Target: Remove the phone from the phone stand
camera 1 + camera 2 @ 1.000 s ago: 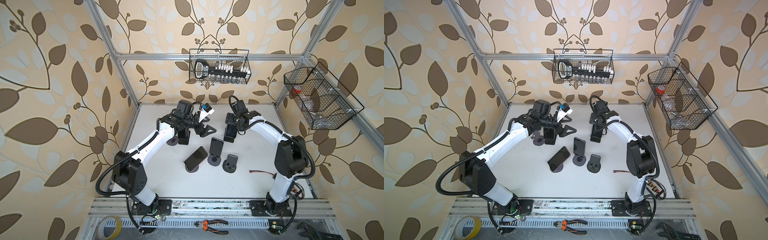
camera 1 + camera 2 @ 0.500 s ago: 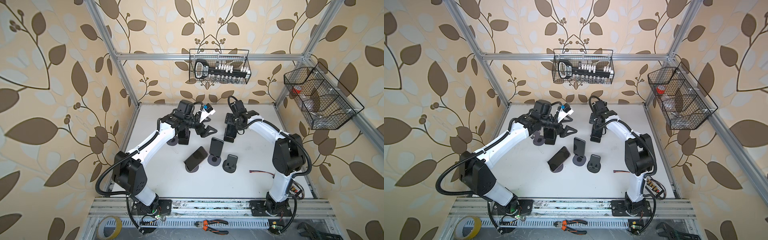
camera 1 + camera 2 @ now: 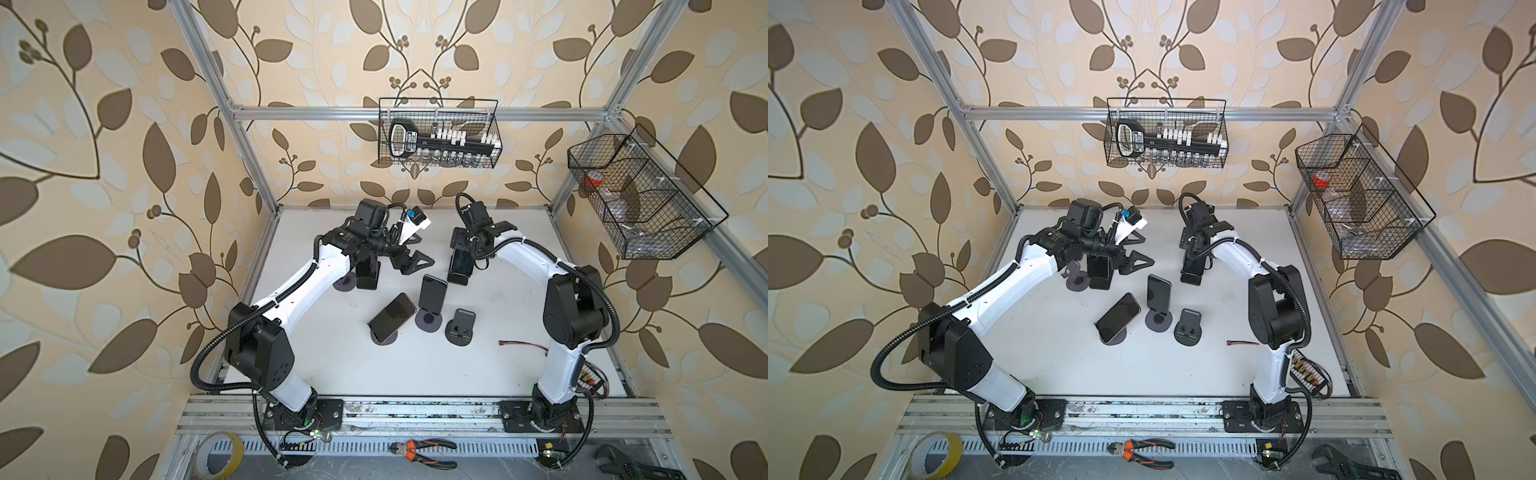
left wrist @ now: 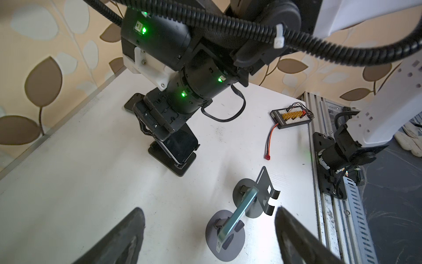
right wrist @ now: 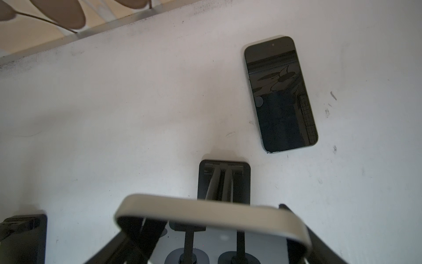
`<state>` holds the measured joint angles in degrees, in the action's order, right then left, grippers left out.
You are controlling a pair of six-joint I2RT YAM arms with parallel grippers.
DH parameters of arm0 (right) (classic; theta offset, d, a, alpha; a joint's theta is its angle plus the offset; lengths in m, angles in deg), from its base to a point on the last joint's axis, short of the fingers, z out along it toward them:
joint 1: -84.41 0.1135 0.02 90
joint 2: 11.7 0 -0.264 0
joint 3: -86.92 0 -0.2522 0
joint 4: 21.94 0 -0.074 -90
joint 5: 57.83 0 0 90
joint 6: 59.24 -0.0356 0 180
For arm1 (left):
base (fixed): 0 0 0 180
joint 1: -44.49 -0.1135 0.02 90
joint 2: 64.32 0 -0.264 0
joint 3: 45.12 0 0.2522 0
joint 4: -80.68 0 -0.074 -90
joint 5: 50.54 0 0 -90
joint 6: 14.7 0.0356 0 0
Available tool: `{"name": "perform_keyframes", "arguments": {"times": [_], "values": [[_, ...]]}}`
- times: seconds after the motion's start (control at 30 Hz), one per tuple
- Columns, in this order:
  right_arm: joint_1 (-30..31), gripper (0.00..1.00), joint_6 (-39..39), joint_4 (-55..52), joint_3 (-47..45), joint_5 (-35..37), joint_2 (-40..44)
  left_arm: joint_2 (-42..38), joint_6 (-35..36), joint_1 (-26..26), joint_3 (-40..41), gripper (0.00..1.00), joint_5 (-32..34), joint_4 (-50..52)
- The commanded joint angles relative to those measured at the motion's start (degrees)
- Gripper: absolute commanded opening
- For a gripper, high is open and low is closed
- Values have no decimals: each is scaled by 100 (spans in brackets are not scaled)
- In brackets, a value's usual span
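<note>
On the white table (image 3: 415, 365), the left gripper (image 3: 415, 252) hangs with its jaws wide apart and empty. The right gripper (image 5: 203, 212) straddles the phone (image 4: 180, 146) and appears clamped on its side edges. The phone leans in its black phone stand (image 4: 182, 169).

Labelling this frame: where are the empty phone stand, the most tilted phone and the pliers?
empty phone stand (image 3: 459, 336): top view, its base.
tilted phone (image 3: 392, 316): top view, its screen.
pliers (image 3: 432, 444): top view, handle.
</note>
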<state>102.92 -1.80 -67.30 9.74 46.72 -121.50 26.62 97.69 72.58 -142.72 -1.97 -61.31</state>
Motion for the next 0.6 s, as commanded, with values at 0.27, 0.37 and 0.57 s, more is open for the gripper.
{"name": "perform_keyframes", "arguments": {"times": [0.27, 0.37, 0.57], "values": [[-67, 81, 12, 30, 147, -41, -147, 132, 108, 100, -399, 89, -23, 23], [-82, 80, 10, 41, 154, -96, -156, 171, 105, 105, -457, 89, -24, 5], [-76, 78, 29, 39, 139, -162, -130, 216, 107, 137, -518, 89, -43, 31]]}}
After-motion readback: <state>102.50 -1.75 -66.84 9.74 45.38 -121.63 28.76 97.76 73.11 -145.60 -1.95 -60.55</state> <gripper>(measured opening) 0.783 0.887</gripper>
